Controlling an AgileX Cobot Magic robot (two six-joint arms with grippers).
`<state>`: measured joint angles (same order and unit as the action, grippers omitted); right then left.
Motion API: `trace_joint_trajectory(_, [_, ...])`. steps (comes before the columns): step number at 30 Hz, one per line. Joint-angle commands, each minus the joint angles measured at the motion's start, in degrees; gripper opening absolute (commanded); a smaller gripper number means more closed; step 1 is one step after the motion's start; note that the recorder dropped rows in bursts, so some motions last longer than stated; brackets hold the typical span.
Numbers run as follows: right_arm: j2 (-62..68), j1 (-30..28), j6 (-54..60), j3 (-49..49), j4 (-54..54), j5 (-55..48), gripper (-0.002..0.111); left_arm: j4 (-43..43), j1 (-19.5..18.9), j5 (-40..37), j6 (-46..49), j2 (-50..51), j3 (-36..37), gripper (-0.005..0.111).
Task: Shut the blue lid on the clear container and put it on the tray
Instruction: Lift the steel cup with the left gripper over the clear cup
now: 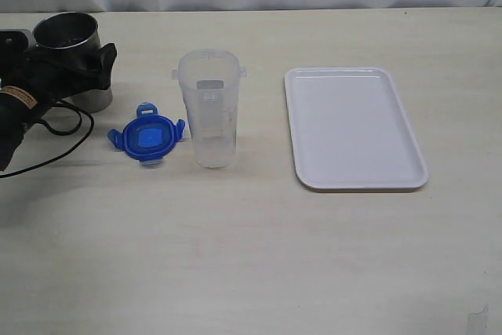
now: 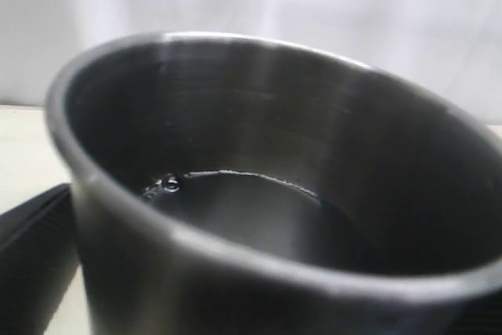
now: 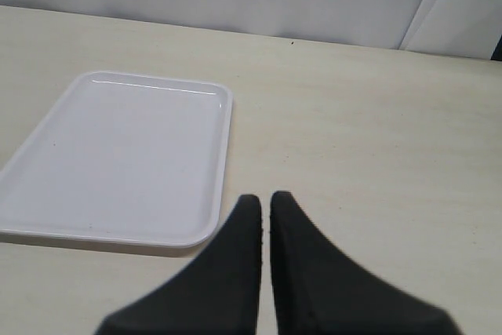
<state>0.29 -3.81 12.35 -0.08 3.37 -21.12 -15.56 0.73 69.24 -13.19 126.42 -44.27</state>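
The blue lid (image 1: 147, 136) lies flat on the table, just left of the clear container (image 1: 209, 109), which stands upright and uncovered. The white tray (image 1: 353, 127) lies to the container's right with nothing on it. My left gripper (image 1: 72, 59) is at the far left, apart from the lid, its jaws spread wide around a grey metal cup (image 1: 69, 33). One dark finger (image 2: 31, 264) shows beside the cup's wall. My right gripper (image 3: 267, 198) is shut and empty over bare table, close to the tray (image 3: 118, 154); it is out of the exterior view.
The metal cup (image 2: 259, 194) fills the left wrist view, and a little liquid lies at its bottom. A black cable (image 1: 59, 127) loops on the table beside the left arm. A white backdrop runs along the table's far edge.
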Motion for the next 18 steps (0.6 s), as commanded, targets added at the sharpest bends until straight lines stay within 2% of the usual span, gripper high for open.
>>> trace_joint_trajectory(1, [-0.29, -0.34, 0.08, 0.08, 0.46, 0.19, 0.004, -0.33, -0.02, -0.13, -0.5, 0.23, -0.18, 0.094])
trace_joint_trajectory(5, [-0.29, -0.34, 0.08, 0.08, 0.46, 0.19, 0.004, -0.44, -0.02, -0.83, -0.4, 0.23, -0.18, 0.057])
trace_joint_trajectory(6, [-0.29, -0.34, 0.08, 0.08, 0.46, 0.19, 0.004, -0.79, -0.02, -1.47, -0.4, 0.23, -0.18, 0.045])
trace_joint_trajectory(7, [-0.29, -0.34, 0.08, 0.08, 0.46, 0.19, 0.004, -2.49, -0.02, -3.59, -0.4, 0.23, -0.18, 0.021])
trace_joint_trajectory(8, [-0.29, -0.34, 0.08, 0.08, 0.46, 0.19, 0.004, -2.86, -0.02, -4.47, -0.4, 0.23, -0.18, 0.006])
trace_joint_trajectory(9, [-0.29, -0.34, 0.08, 0.08, 0.46, 0.19, 0.004, -3.2, -0.02, -5.96, -0.12, 0.23, -0.18, 0.0])
trace_joint_trajectory(16, [-0.29, -0.34, 0.08, 0.08, 0.46, 0.19, 0.004, -10.03, 0.26, -5.72, -0.62, -3.78, -0.18, 0.0])
trace_joint_trajectory(18, [-0.29, -0.34, 0.08, 0.08, 0.46, 0.19, 0.004, -10.74, 1.74, -6.14, -1.0, -5.79, -0.18, 0.0])
